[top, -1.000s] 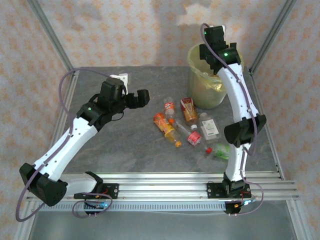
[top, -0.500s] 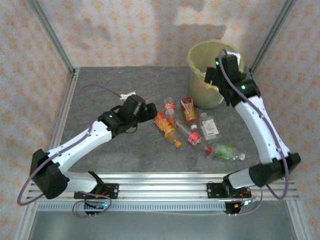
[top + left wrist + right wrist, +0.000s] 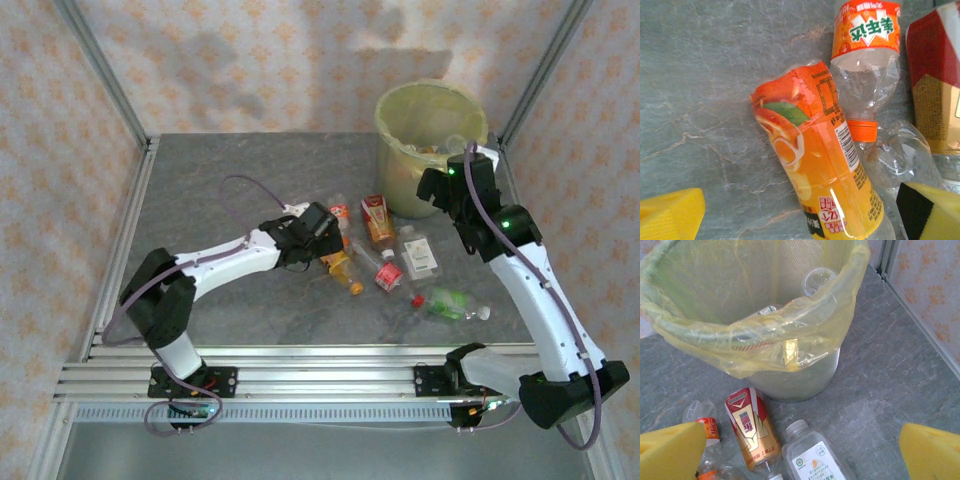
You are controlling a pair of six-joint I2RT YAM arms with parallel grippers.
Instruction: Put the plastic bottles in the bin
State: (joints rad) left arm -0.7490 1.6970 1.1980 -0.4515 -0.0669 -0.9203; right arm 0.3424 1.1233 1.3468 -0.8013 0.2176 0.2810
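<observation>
**Fig.** L gripper (image 3: 800, 212): yellow pads wide apart, low over the table (image 3: 230, 180), straddling the lying orange-juice bottle (image 3: 815, 165), not yet closed on it. Just beside it lies a clear bottle w/ orange label & cap (image 3: 866, 60), touching the juice bottle's side; a red-gold pack (image 3: 935, 85) is at the far edge.

R gripper (image 3: 802, 455): pads apart, empty, hovering near the bin (image 3: 790, 375) on its table side, above the red-gold pack and a white-label bottle (image 3: 815, 460).

Progress: some bottles already in the bin, e.g. a clear one (image 3: 817, 280) against the liner. Abt 6–7 left on the table, incl. a red-label one (image 3: 388, 275) and a green-label one (image 3: 450, 300) nearer the R arm. Judged well short of done; likely next step is closing on the juice bottle.

Vs. 1 s ago: L arm has swung in from the open table to the cluster. R gripper has come off the bin mouth and dropped beside it. Table bottles unmoved.
</observation>
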